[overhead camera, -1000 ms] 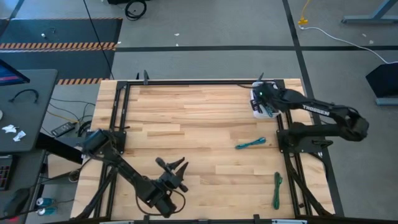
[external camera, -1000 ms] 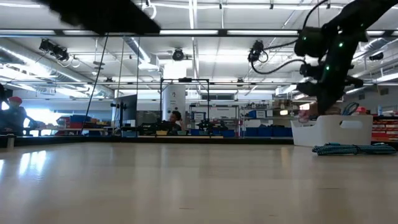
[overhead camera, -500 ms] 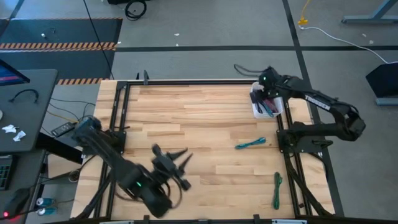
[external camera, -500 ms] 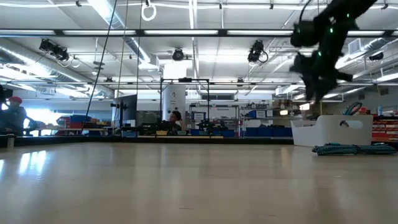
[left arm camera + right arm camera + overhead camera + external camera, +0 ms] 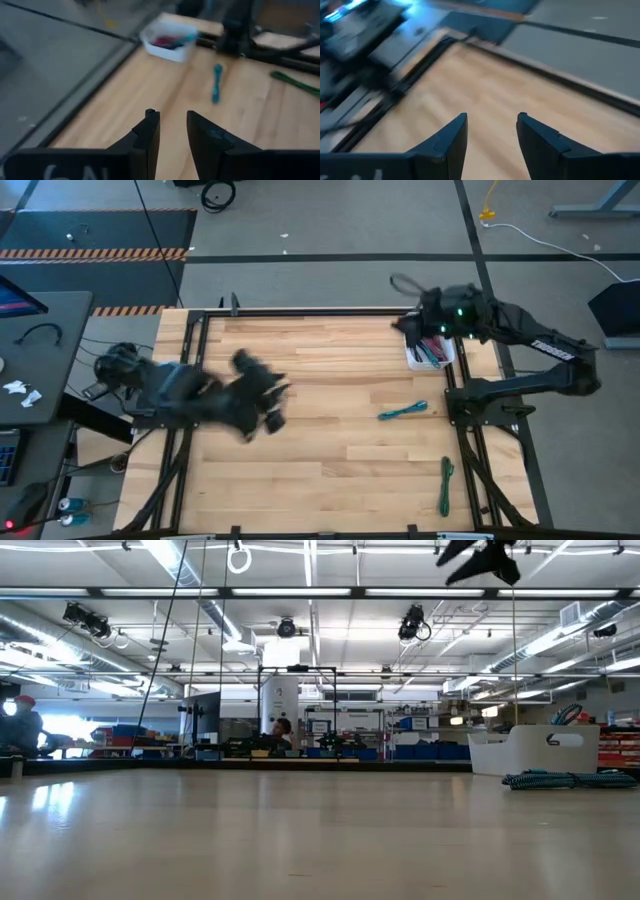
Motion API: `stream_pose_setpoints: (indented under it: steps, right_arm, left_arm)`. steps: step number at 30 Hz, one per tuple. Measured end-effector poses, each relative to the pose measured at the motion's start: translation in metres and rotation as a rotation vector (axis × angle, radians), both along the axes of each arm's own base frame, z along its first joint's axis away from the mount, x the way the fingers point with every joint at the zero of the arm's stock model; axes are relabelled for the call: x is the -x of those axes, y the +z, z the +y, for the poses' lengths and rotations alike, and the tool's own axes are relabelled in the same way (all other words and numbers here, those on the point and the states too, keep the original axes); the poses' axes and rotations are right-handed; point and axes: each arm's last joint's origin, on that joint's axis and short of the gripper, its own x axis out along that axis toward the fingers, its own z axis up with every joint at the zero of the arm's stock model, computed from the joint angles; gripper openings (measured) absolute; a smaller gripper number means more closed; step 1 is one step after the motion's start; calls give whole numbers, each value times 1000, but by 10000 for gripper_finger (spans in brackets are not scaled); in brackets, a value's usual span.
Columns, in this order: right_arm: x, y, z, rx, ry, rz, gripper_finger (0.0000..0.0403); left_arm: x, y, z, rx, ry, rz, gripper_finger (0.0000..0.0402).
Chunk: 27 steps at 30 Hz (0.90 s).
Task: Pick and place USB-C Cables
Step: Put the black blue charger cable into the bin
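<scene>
From above, the right gripper (image 5: pixel 403 323), parted and empty, hangs at the table's (image 5: pixel 330 350) far right corner just beside the white bin (image 5: pixel 432 352) of bundled cables, the teal cable (image 5: pixel 402 411) and green cable (image 5: pixel 445 485) lying loose toward the right edge, while the left wrist view shows the left gripper (image 5: pixel 172 120) slightly parted and empty, well apart from the thin stretched-out teal cable.

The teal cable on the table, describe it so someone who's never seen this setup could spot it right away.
On the wooden table, look toward the right side, just below the white bin of cables at the far right edge. The teal cable lies alone on bare wood, stretched in a short slanted line. The green cable is farther toward the near edge and darker, lying almost straight up and down.
</scene>
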Motion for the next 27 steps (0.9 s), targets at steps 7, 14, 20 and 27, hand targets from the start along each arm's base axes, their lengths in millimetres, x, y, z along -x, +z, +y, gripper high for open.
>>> stream_pose_setpoints:
  steps: [7, 14, 20, 27]
  right_arm:
    - [-1, -14, 54, -43, 266, 73, 174]
    - [34, 3, 84, -34, 346, -68, 173]
    - [46, 21, 91, 17, 305, -163, 159]
    - [53, 47, 86, 71, 175, -251, 138]
  left_arm:
    - [-110, -58, 77, 200, -267, -73, 103]
    - [-186, -147, 116, 244, -411, -146, 100]
    - [-236, -227, 113, 236, -506, -170, 105]
    - [-259, -292, 103, 290, -630, -50, 196]
